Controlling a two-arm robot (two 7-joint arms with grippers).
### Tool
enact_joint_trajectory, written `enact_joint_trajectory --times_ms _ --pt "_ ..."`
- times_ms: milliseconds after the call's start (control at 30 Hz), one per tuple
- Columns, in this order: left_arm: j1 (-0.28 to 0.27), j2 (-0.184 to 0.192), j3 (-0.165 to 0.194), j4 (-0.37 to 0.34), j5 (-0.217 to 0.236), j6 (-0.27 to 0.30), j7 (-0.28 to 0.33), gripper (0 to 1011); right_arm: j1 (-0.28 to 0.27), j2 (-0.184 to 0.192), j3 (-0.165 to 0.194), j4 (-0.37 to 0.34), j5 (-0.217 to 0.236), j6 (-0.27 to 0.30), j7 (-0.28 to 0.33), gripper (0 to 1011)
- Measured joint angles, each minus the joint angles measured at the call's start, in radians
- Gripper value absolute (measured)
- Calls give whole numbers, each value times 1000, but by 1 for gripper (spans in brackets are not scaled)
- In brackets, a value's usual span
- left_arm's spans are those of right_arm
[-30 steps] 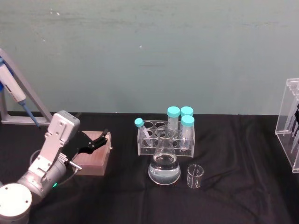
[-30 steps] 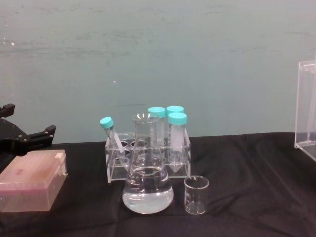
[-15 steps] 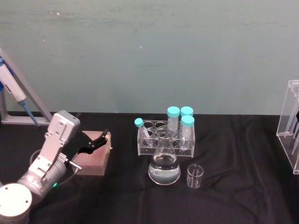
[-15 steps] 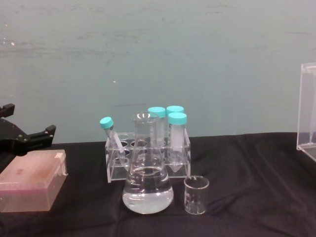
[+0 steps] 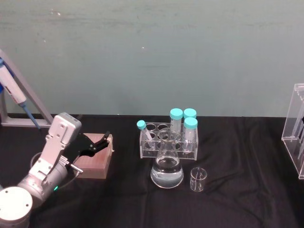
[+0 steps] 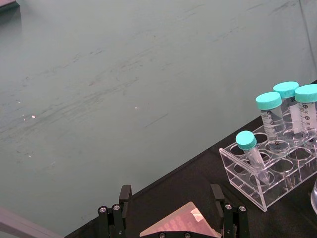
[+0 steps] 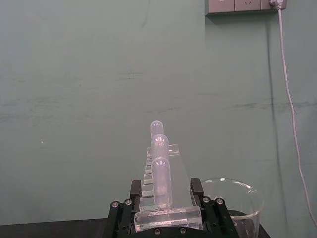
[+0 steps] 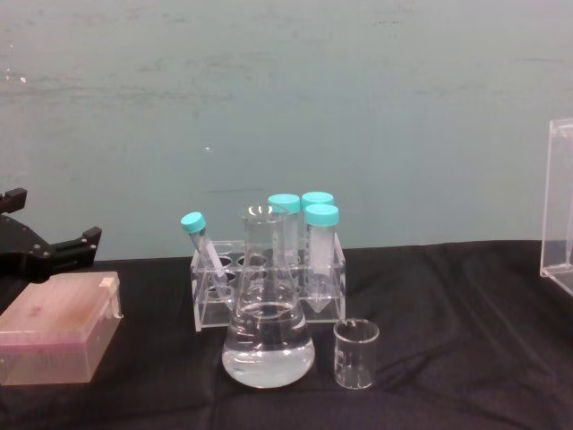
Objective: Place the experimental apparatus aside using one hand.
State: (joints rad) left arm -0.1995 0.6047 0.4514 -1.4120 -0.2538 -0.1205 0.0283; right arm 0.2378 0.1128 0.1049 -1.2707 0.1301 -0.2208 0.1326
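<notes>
On the black cloth-covered tabletop [image 5: 247, 156], in the head view, a clear glass conical flask [image 5: 167, 168] holding clear liquid stands at the middle. A small empty glass beaker [image 5: 198, 179] is just beside it on the right, and a clear plastic tube rack [image 5: 168, 142] of teal-capped tubes is just behind. A tall clear acrylic stand [image 5: 295, 135] of plastic pipettes is at the right edge, well apart from the flask. On the left, the black left pincer [image 5: 102, 142] on its silver arm hovers over a flat pink box [image 5: 95, 164]. The left wrist view shows that pincer's fingers spread apart above the pink box, with the tube rack farther off. In the right wrist view, the black right pincer [image 7: 166, 198] is clamped on the upper part of the acrylic stand, whose rounded pipette bulbs rise in a row, and a wide glass beaker [image 7: 233, 198] sits close behind. In the chest view, the conical flask and small beaker stand before the rack, and the acrylic stand is at the right edge; whether it touches the tabletop I cannot tell.
</notes>
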Motion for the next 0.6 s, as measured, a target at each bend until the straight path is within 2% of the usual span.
enact_joint_trajectory --times_ms 600 --pt "0 0 0 0 0 0 0 1000 0 0 1 10 4 -5 5 609"
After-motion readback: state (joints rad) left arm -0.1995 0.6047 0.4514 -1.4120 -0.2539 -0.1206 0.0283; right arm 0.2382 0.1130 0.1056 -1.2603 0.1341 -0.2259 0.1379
